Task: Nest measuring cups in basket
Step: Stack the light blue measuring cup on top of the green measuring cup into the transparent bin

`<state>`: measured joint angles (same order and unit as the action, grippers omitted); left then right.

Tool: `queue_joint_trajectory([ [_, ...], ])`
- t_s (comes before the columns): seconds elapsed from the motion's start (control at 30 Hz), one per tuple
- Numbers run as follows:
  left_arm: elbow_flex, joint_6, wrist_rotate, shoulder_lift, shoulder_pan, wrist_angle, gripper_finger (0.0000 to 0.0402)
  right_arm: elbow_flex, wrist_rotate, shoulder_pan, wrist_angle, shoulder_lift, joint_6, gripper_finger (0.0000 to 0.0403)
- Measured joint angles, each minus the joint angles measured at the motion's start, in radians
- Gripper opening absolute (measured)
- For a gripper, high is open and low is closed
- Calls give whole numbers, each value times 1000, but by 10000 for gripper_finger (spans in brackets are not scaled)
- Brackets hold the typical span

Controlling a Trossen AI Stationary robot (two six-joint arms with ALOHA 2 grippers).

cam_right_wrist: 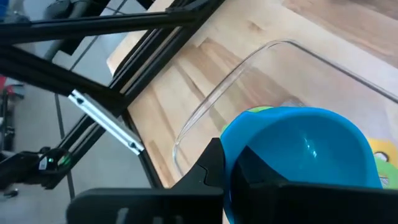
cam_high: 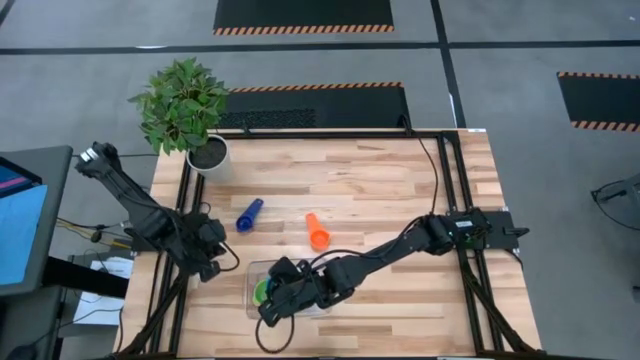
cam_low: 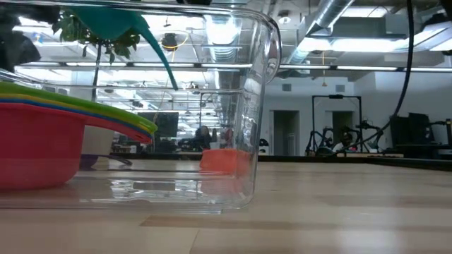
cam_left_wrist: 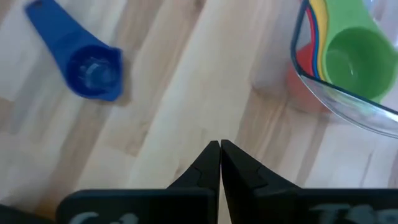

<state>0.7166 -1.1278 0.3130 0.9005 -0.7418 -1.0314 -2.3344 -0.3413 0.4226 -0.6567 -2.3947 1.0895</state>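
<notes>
The clear basket [cam_high: 254, 272] stands near the table's front edge and holds nested red [cam_low: 35, 144], yellow and green cups [cam_left_wrist: 354, 56]. My right gripper [cam_right_wrist: 230, 171] hangs over the basket's left end [cam_right_wrist: 211, 106], shut on a light blue cup [cam_right_wrist: 305, 152] that shows above the stack in the low view [cam_low: 106, 20]. My left gripper [cam_left_wrist: 219, 148] is shut and holds nothing; it stands over bare wood left of the basket. A blue cup [cam_high: 249, 214] and an orange cup [cam_high: 317, 232] lie open side up on the table behind the basket. My right gripper holds the light blue cup by its bowl's wall at the rim [cam_right_wrist: 233, 146], one finger inside the bowl and one outside. The fingers slant down from the table's right. The cup is clear of the stack, above the basket, its handle [cam_low: 164, 60] hanging down.
A white pot with a green plant [cam_high: 185, 110] stands at the far left corner. Black frame rails [cam_high: 450, 180] run along the table's sides. Bare wood lies right of the basket and across the table's far half.
</notes>
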Motion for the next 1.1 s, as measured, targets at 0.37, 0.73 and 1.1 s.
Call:
queue_joint_trajectory([
  [0.37,0,59,-42,103,-21,67,0,5,-32,4,37,-37,19,9],
  [0.73,0,76,-38,104,-23,203,0,4,-19,-2,138,-96,30,9],
  [1.1,0,98,-71,245,-23,292,0,4,1,-7,145,-101,30,11],
])
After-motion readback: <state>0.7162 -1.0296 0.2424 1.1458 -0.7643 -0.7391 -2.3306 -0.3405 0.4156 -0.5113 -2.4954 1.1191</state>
